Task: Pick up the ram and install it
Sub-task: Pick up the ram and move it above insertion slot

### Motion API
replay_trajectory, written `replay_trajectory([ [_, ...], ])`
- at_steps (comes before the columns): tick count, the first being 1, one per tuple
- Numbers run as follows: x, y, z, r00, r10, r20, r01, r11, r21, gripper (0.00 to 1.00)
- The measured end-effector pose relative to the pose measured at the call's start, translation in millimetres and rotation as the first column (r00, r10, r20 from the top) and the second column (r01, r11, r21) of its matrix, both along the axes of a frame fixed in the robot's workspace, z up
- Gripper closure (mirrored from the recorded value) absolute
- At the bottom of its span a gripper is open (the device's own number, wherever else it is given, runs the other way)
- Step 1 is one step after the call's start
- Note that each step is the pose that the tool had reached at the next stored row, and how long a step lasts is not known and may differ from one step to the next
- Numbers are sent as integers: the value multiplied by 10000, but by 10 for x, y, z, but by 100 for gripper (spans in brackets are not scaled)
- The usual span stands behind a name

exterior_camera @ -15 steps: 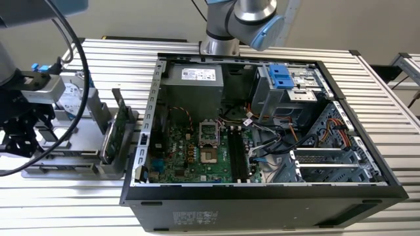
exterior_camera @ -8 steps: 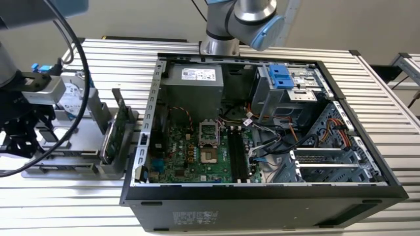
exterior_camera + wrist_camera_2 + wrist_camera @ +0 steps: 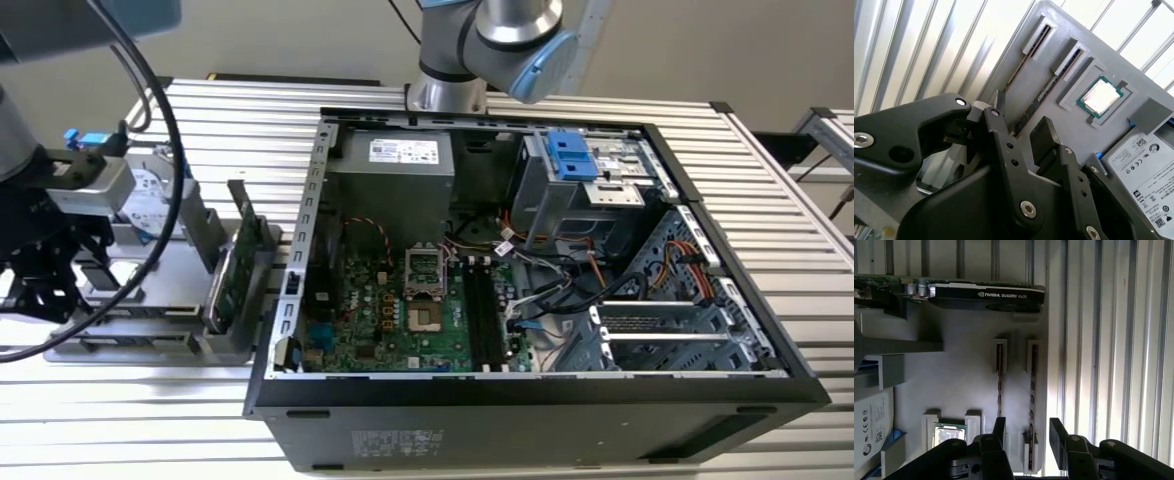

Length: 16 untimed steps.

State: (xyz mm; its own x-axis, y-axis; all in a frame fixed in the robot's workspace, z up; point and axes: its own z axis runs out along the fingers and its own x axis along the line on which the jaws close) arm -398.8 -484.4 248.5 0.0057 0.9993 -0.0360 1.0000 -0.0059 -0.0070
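Two ram sticks stand on edge in slots of a grey holder. The nearer ram point(image 3: 1033, 385) point(image 3: 1030, 107) runs between my fingertips, and the other ram point(image 3: 999, 375) point(image 3: 1026, 60) stands in the slot beside it. My black gripper point(image 3: 1027, 432) point(image 3: 1021, 120) is open, with one finger point(image 3: 1000, 427) on each side of the nearer stick and a gap showing on both sides. In the exterior view the gripper point(image 3: 47, 295) hangs over the holder point(image 3: 147, 330) at that view's far left. The motherboard's memory slots point(image 3: 483, 315) lie inside the open computer case point(image 3: 287, 300).
The holder also carries an expansion card point(image 3: 986, 294) point(image 3: 227, 265), a processor chip point(image 3: 949, 432) point(image 3: 1101, 97) and a silver hard drive point(image 3: 1144, 170) point(image 3: 140, 195). Cables and drive bays fill the case's right side. A ribbed metal table point(image 3: 787, 200) lies under everything.
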Motion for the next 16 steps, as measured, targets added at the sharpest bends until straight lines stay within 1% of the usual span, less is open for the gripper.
replay_trajectory([
  [16, 0, 0, -52, 10000, 0, -2, 0, 10000, 0, 0],
])
